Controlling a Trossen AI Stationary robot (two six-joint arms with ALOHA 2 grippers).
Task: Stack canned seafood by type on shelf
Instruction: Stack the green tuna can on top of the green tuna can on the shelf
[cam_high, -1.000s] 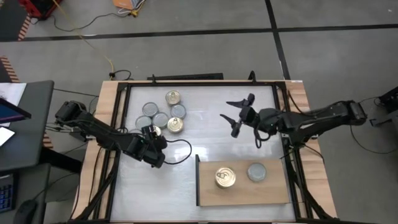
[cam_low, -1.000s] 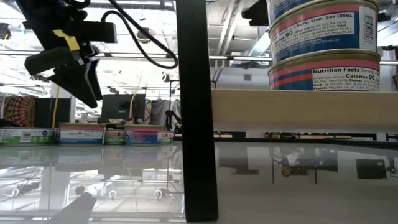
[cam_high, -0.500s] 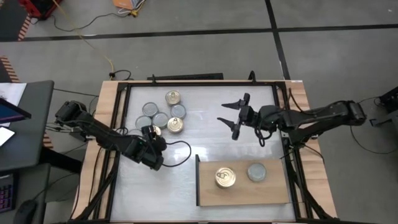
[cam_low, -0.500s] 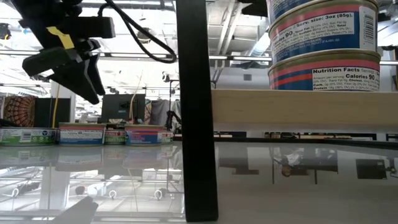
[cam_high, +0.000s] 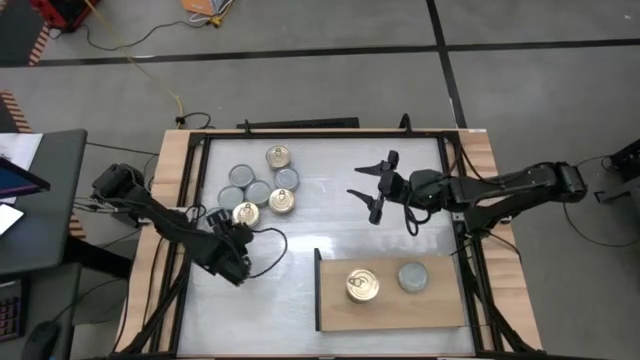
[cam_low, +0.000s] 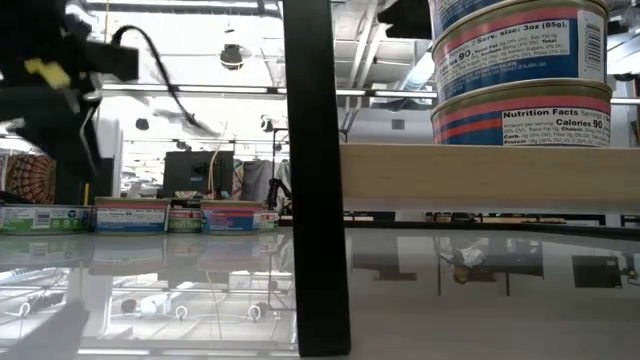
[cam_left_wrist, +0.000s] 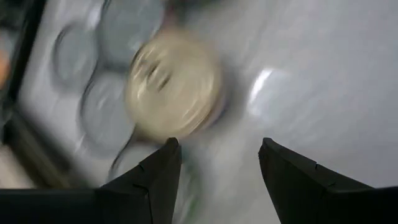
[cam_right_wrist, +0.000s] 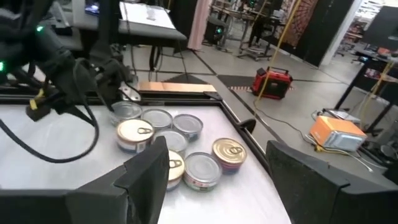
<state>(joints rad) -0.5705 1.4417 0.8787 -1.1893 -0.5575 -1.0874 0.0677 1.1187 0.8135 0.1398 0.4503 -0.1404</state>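
Several flat tins (cam_high: 258, 190) sit in a cluster on the table's far left, some gold-lidded, some silver-lidded. My left gripper (cam_high: 222, 225) is open just near of them. A gold-lidded tin (cam_left_wrist: 174, 84) lies ahead of its fingertips, blurred and untouched. My right gripper (cam_high: 368, 192) is open and raised over the table's middle, pointing toward the cluster (cam_right_wrist: 174, 140). The shelf (cam_high: 440, 305), a wooden board at the near right, carries a gold-lidded stack (cam_high: 362, 285) and a silver-lidded tin (cam_high: 412, 276). The low view shows stacked tins (cam_low: 520, 70) on the shelf board (cam_low: 490, 175).
Wooden side rails (cam_high: 175, 200) and a black frame bound the white tabletop. A black post (cam_low: 315, 180) stands at the shelf's left end in the low view. Bare tabletop lies between the cluster and the shelf. My left arm's cable (cam_high: 270, 240) loops beside its wrist.
My left gripper has swung toward the table's left and near edges, uncovering the gold-lidded tin at the near side of the cluster; it shows blurred. My right gripper has crept toward the table's left, staying open. The tins have kept their places.
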